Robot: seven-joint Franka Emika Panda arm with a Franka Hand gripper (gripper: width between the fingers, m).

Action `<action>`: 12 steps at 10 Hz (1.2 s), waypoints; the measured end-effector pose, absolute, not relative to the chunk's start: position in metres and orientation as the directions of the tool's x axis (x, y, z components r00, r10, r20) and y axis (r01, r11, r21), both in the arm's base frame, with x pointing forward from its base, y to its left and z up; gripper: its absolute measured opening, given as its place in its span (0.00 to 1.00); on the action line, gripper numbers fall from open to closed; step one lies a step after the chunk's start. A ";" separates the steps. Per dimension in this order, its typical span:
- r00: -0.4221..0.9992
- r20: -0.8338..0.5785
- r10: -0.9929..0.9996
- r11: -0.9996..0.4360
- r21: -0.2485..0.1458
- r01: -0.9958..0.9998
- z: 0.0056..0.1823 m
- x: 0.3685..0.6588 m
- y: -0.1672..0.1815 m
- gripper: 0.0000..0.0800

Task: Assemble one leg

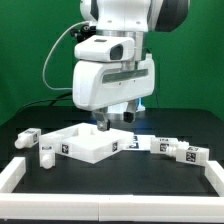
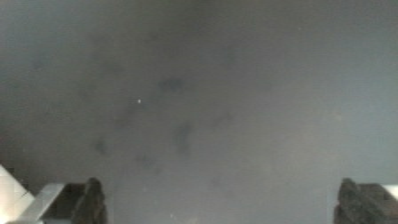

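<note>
exterior view: the gripper [image 1: 113, 120] hangs over the table on the near side of the white tabletop [image 1: 88, 147], its fingers pointing down and carrying nothing that shows. the tabletop lies flat on the black table [image 1: 120, 172]. taking the tabletop as the clock's centre, one leg [image 1: 45, 153] lies on its side at about 8 o'clock, just beside the tabletop, and a second leg [image 1: 28, 138] lies at about 9 o'clock, a little farther out. more legs [image 1: 160, 148] lie in a loose row out toward 3 o'clock, the farthest near the table's edge. how many pieces are in that row is hard to tell. no leg stands in the tabletop yet. a white border rail [image 1: 12, 172] runs along the table's near side.

wrist view: the camera looks down on bare dark table. the two fingertips [image 2: 86, 198] stand wide apart at the frame's edge, so the gripper [image 2: 222, 195] is open and empty. a white sliver [image 2: 15, 200] shows beside one fingertip, and what it belongs to cannot be told. no leg is in this view.

handling, as a judgement: each leg looks like a short rigid plastic peg, light, hard and fairly smooth, so it should not deform but may slip or roll if pinched off-centre. the sound hold is across its middle, jaws square to its long axis, leaving the joining end free to go into the tabletop.
</note>
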State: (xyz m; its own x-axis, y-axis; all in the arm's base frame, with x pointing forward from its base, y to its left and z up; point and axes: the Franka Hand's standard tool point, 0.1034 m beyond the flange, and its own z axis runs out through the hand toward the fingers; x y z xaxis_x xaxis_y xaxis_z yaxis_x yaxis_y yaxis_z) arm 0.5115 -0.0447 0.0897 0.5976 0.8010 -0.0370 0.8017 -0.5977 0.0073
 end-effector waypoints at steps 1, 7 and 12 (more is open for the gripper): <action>0.556 -0.046 0.830 -0.557 -0.003 0.831 0.084 0.490 -0.061 0.81; 0.488 -0.043 0.872 -0.489 -0.018 0.872 0.048 0.435 -0.122 0.81; 0.480 -0.044 0.876 -0.482 -0.038 0.875 0.010 0.414 -0.130 0.81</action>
